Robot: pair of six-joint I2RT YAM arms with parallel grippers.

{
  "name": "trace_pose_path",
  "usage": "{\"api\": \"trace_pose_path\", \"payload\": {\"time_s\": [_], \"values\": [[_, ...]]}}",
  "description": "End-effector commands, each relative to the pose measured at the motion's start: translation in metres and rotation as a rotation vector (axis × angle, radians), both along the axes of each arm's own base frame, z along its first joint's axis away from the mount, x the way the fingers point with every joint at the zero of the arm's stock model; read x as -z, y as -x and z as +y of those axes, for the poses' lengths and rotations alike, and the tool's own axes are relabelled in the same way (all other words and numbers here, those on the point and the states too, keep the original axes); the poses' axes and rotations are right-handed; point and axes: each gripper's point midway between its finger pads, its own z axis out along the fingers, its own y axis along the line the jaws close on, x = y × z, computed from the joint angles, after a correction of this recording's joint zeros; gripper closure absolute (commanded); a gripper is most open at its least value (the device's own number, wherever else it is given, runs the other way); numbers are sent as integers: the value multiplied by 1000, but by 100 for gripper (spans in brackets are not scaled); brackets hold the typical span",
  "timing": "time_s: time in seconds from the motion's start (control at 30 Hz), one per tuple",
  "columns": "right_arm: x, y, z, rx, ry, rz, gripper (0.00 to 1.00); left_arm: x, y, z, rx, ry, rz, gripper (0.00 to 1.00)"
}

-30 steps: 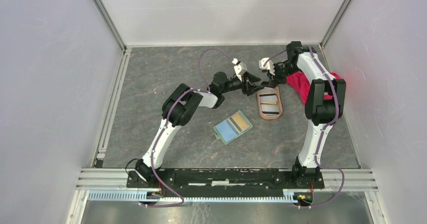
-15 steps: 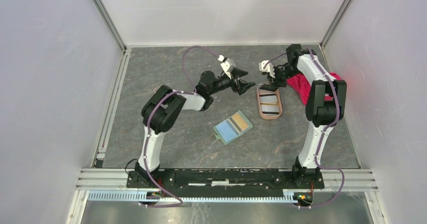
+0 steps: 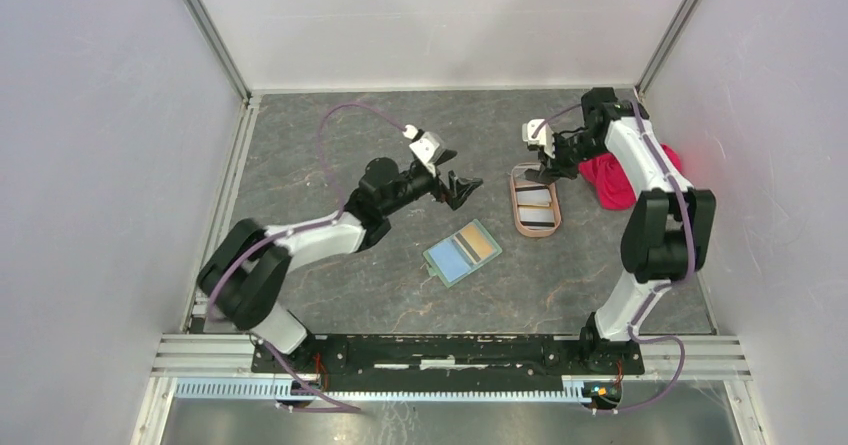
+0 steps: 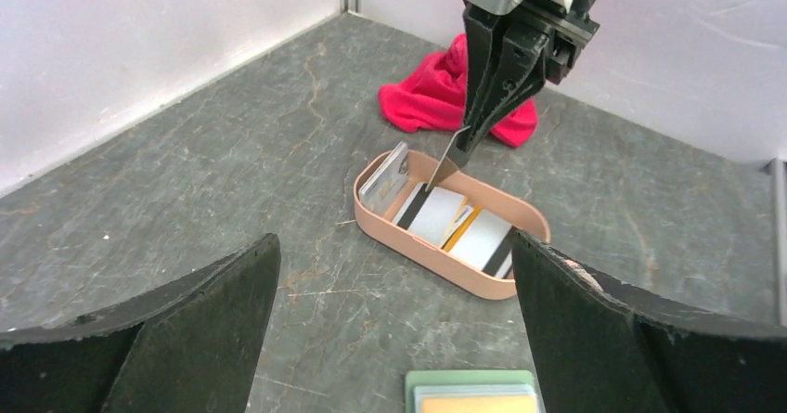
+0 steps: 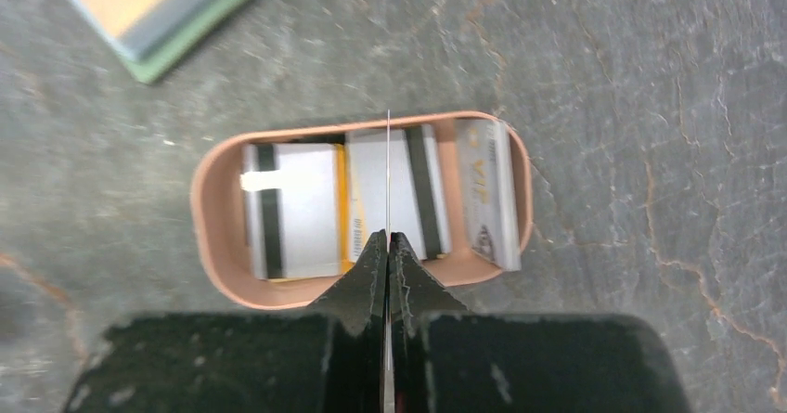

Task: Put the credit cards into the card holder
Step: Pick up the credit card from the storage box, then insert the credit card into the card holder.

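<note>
Grey veined stone-look tabletop (image 3: 300, 135), plain pale walls (image 3: 440, 25) on three sides, aluminium rails (image 3: 214, 225) along edges.

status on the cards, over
Left gripper open, empty. Right gripper shut on one card, edge-on over tray. Card holder lies open, unobstructed.

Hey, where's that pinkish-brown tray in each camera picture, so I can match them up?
Top external: the tray sits right of centre, beside the red cloth.
Left wrist: the tray is mid-picture, under the right hand, which pinches a credit card.
Right wrist: the tray fills the centre.
Shared landmark: the green card holder, near the tray in all three views.
</note>
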Motion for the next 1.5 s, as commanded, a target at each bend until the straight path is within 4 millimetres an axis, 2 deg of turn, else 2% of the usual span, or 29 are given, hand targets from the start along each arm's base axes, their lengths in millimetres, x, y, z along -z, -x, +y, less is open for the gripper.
{"api": "trace_pose_path", "payload": {"time_s": [0.0,0.17,0.3,0.33,0.47,0.53,0.63,0.73,0.83,0.97,1.07,1.17,1.33,1.47], "values": [[-42,57,27,-48,-168,32,100,-24,14,36,-128,28,59,0],[-66,86,50,12,-353,73,100,-38,60,45,14,188,270,0],[-76,109,66,58,-503,162,100,-51,90,60,46,320,344,0],[-78,115,70,58,-536,189,100,-43,97,68,26,363,389,0],[-79,133,79,72,-634,295,100,-39,119,90,-23,511,458,0],[-77,141,84,86,-694,362,100,-33,130,89,-16,537,504,0],[-65,140,88,143,-747,422,100,-29,140,78,4,537,533,0],[-51,137,90,260,-812,456,100,-24,138,66,3,519,574,0],[-50,141,91,361,-889,442,100,-19,140,53,59,513,593,0],[-54,141,94,386,-891,496,100,-12,149,33,144,512,617,0],[-48,145,102,382,-879,597,100,-12,157,20,193,526,601,0],[-45,156,111,330,-862,667,100,-4,154,9,149,496,592,0],[-51,163,120,264,-851,671,100,8,144,7,39,498,589,0],[-54,169,122,215,-836,672,100,11,144,9,49,529,559,0]]}}
